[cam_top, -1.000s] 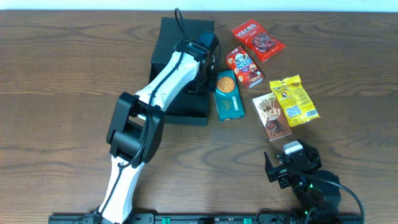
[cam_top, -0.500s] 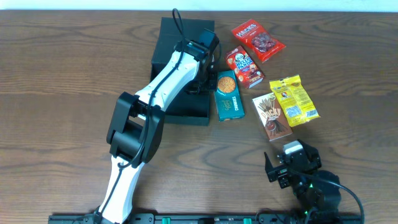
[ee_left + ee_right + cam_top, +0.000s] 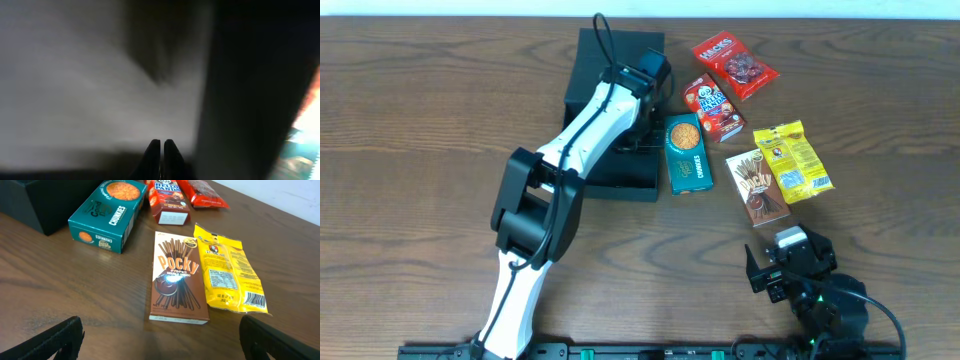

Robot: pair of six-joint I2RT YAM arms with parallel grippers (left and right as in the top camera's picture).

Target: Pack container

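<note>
The container point(image 3: 616, 184) is a dark shallow box standing open at the table's back middle, its flap lid behind it. My left arm reaches over it, and the left gripper point(image 3: 644, 128) hangs inside near the right wall. In the left wrist view the left gripper point(image 3: 160, 146) is shut with nothing between its fingertips, just above the container's grey floor point(image 3: 75, 75). My right gripper point(image 3: 788, 254) rests at the front right, open and empty. In the right wrist view the right gripper point(image 3: 162, 342) faces a Pocky box point(image 3: 178, 277).
To the right of the container lie a teal cookie box point(image 3: 687, 152), a red Hello Panda box point(image 3: 712, 106), a red bag point(image 3: 735, 65), a yellow packet point(image 3: 792, 162) and the Pocky box point(image 3: 757, 187). The container's corner point(image 3: 45, 200) shows in the right wrist view.
</note>
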